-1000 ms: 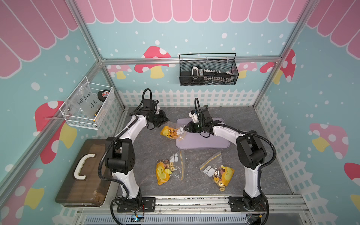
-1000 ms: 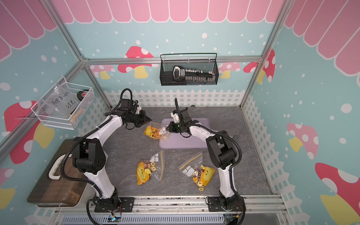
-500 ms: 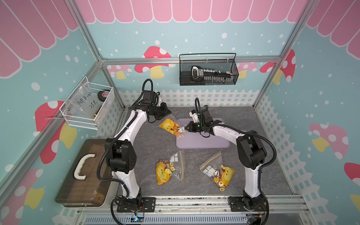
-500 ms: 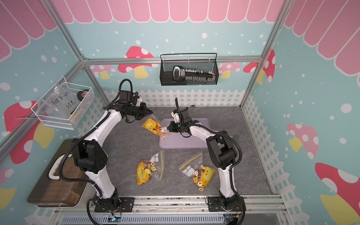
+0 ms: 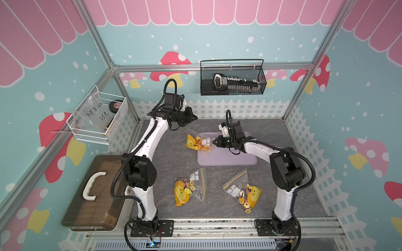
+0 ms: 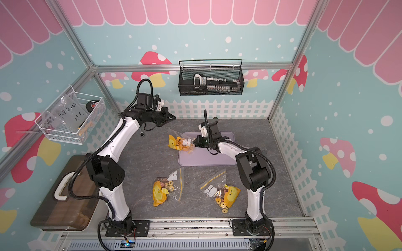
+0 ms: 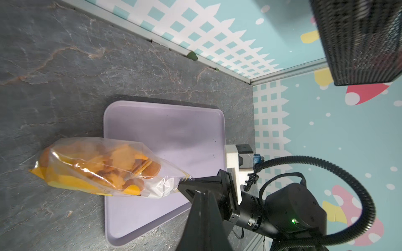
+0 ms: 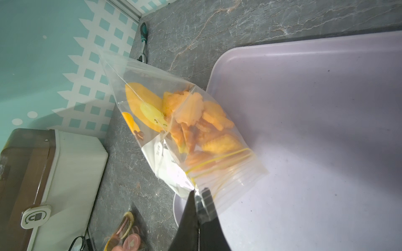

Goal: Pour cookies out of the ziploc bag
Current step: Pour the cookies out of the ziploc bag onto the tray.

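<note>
Bag (image 5: 196, 142) of cookies (image 8: 202, 121) is pinched at its mouth over the tray's (image 5: 230, 158) edge by the right gripper (image 5: 214, 143); its bottom end is best lifted by the closed, empty left gripper (image 5: 195, 118).

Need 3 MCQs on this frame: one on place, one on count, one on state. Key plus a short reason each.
1. Where is the held bag?
A. in the wire basket
B. at the lavender tray's edge
C. on the brown case

2. How many cookie bags are in view?
A. two
B. three
C. five

3. What is the right gripper doing?
A. open above the table
B. shut on the tray's rim
C. shut on the held bag's zip end

Key:
1 B: both top views show it across the tray's edge, partly over the table.
2 B: the held one, plus the front bag by the left arm and the front bag by the right arm.
3 C: the right wrist view shows its fingers pinching the plastic by the yellow zip line.
</note>
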Controlling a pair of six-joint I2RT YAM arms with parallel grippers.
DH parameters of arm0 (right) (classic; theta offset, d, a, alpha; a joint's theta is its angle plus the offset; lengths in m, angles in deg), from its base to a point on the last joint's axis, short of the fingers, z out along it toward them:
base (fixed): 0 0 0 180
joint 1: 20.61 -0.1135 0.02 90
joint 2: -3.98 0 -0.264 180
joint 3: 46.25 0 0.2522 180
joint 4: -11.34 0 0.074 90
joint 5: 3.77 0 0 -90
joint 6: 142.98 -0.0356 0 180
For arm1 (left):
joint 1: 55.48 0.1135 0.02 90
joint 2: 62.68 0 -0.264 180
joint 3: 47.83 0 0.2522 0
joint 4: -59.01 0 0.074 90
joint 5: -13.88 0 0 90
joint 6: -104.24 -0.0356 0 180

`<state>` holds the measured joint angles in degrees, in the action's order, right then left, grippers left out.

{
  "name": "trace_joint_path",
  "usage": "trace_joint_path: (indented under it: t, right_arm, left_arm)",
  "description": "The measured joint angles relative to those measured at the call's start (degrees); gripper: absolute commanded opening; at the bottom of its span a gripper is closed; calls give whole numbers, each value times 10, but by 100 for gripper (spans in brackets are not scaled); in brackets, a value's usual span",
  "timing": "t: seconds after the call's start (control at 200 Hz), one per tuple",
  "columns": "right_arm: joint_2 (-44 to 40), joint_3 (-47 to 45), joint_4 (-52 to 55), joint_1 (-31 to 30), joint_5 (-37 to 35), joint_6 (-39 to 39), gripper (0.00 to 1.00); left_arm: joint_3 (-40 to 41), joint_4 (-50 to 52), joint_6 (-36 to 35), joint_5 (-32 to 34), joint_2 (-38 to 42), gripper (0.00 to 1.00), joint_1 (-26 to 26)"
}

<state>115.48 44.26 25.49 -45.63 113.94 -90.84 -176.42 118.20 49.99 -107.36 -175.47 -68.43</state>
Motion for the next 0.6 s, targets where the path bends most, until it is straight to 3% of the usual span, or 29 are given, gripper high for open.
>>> trace_joint_path:
  t: [0.17,0.285,0.36,0.435,0.49,0.565,0.6]
  right_arm:
    - [-12,-8,0,20,1,2,0]
    - [-14,-6,3,30,3,6,15]
    - [-14,-6,6,32,3,14,32]
    - [-16,-5,14,32,-4,22,57]
    - [-22,-5,28,32,-16,30,70]
    - [-42,-5,50,31,-29,48,82]
    - [-55,-3,62,29,-37,58,94]
  left_arm:
    - [25,2,-9,10,-2,1,1]
    - [83,-9,-20,22,20,37,9]
    - [137,-20,-24,34,48,54,19]
    - [190,-32,-29,45,82,65,33]
    - [225,-43,-30,50,107,70,49]
    - [263,-60,-29,52,133,87,73]
    - [279,-68,-29,53,143,90,84]
